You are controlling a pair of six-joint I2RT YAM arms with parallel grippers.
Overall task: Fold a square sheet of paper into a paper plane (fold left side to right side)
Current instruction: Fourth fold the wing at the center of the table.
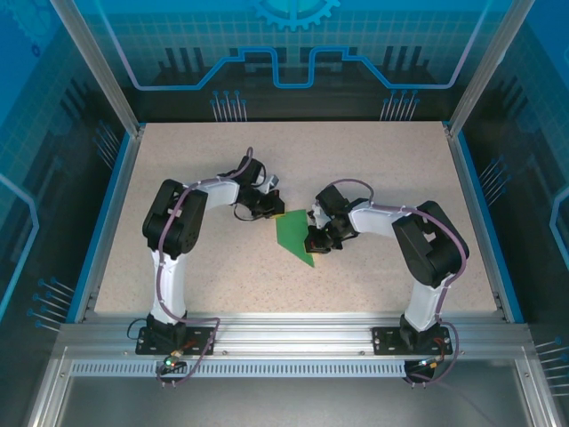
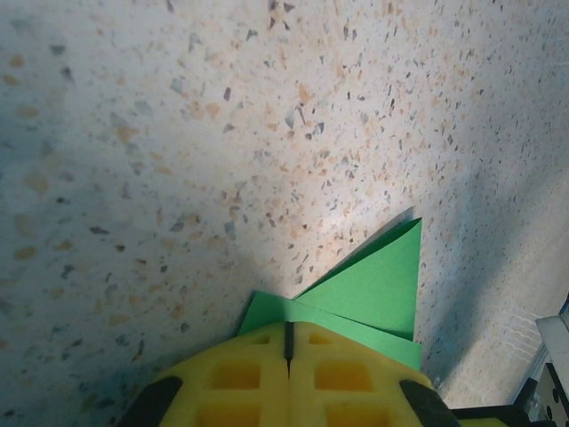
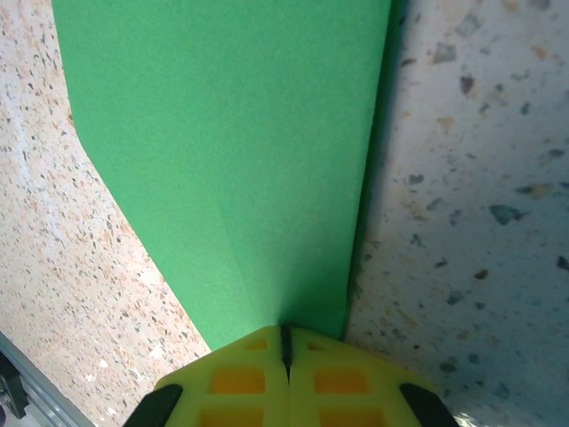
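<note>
Lies between both arms, about equally near: green paper (image 1: 292, 236), long axis running far to near. Presses on it with left gripper (image 2: 286, 331) and right gripper (image 3: 284, 334), both closed tight.

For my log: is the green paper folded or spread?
Folded. In the left wrist view the paper shows overlapping layers and a pointed flap; from above its outline is not square.
</note>
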